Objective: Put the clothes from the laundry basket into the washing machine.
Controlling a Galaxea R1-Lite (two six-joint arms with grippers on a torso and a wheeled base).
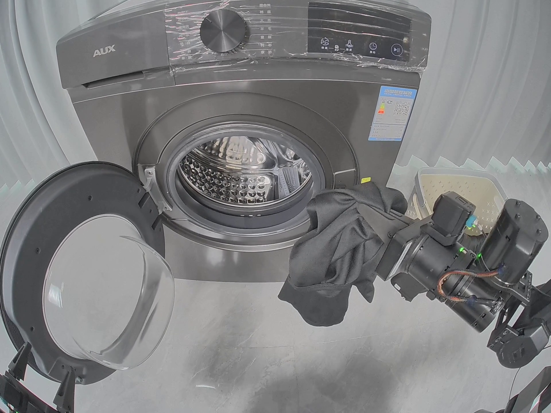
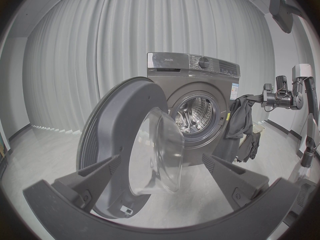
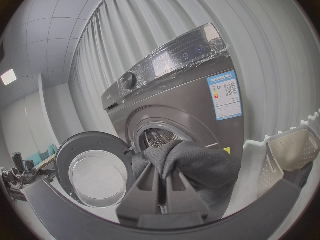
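Observation:
The grey washing machine point(image 1: 321, 107) stands with its round door point(image 1: 34, 248) swung open to the left, baring the steel drum point(image 1: 241, 173). My right gripper point(image 3: 163, 174) is shut on a dark grey garment point(image 1: 338, 248), which hangs in front of the machine just right of and below the opening. The same garment point(image 2: 240, 117) dangles from that gripper point(image 2: 249, 98) in the left wrist view. The cream laundry basket point(image 1: 459, 186) sits on the floor to the machine's right, behind the right arm, with another dark cloth point(image 3: 298, 175) in it. My left gripper point(image 2: 159, 157) is open, low and close to the door.
The door's glass bowl point(image 1: 109, 293) bulges toward me at the lower left. Pale curtains point(image 1: 493, 70) hang behind and beside the machine. Bare light floor point(image 1: 258, 351) lies in front of it.

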